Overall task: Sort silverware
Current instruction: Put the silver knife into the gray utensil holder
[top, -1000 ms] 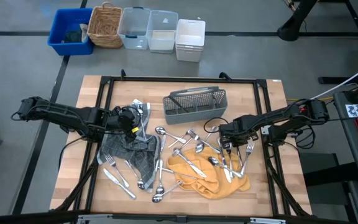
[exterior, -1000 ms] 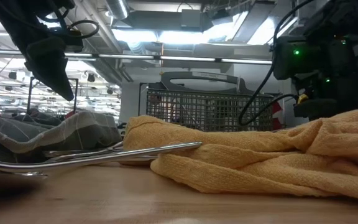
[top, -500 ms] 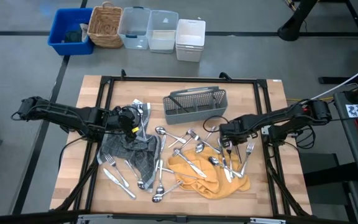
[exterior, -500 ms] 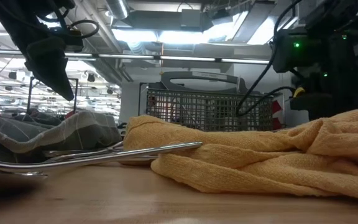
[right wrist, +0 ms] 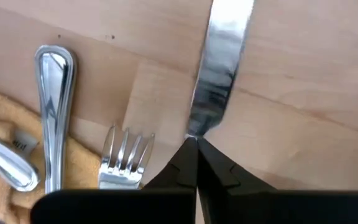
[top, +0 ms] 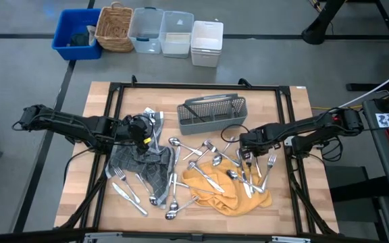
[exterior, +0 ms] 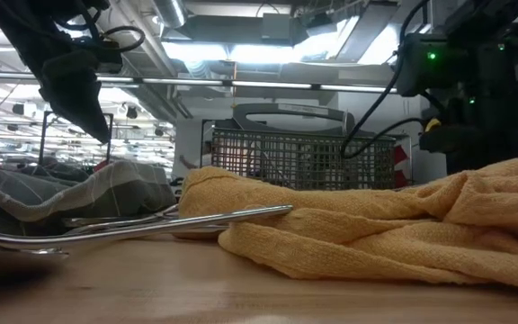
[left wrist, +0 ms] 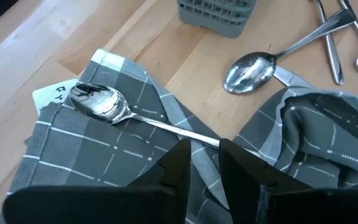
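While the left gripper (left wrist: 205,163) hovers above a long silver spoon (left wrist: 135,114) on the grey checked cloth (left wrist: 86,158), the right gripper (right wrist: 196,157), fingers pressed together, touches a flat silver knife (right wrist: 219,62) stretching straight ahead along the wooden table (right wrist: 303,112).

grey mesh caddy (top: 212,113) beside grey cloth (top: 142,160) and yellow cloth (top: 225,187).
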`<state>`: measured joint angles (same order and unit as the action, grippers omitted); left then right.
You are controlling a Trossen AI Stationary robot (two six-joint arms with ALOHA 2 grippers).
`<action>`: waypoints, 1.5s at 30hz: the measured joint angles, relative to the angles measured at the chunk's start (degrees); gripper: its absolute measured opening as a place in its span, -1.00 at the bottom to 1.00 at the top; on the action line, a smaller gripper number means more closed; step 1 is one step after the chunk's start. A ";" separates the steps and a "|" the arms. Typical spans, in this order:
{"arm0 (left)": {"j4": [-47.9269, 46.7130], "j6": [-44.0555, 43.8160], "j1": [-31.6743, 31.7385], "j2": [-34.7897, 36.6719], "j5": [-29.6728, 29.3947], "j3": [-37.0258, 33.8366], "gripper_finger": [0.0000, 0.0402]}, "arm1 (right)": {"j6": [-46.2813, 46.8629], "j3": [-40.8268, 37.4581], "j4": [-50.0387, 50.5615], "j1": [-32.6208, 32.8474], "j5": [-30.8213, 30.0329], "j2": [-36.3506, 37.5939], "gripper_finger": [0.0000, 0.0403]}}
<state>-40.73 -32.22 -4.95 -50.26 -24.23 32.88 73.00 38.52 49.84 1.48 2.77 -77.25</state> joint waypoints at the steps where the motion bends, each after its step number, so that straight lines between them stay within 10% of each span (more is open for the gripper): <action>1: -0.12 0.00 0.00 0.00 0.01 0.00 -0.63 | -0.01 0.01 -0.05 0.00 -0.31 -0.15 -0.98; 24: -0.16 -0.33 0.00 -0.02 0.00 0.00 -0.63 | 0.54 -3.58 -5.95 0.00 0.74 -0.31 -0.45; 45: -0.20 -0.36 0.00 0.00 0.00 0.00 -0.63 | 1.79 -7.92 -9.10 0.00 1.23 0.04 -0.80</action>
<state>-40.93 -32.58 -4.95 -50.26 -24.23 32.88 74.79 30.60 40.74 1.48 4.00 -77.21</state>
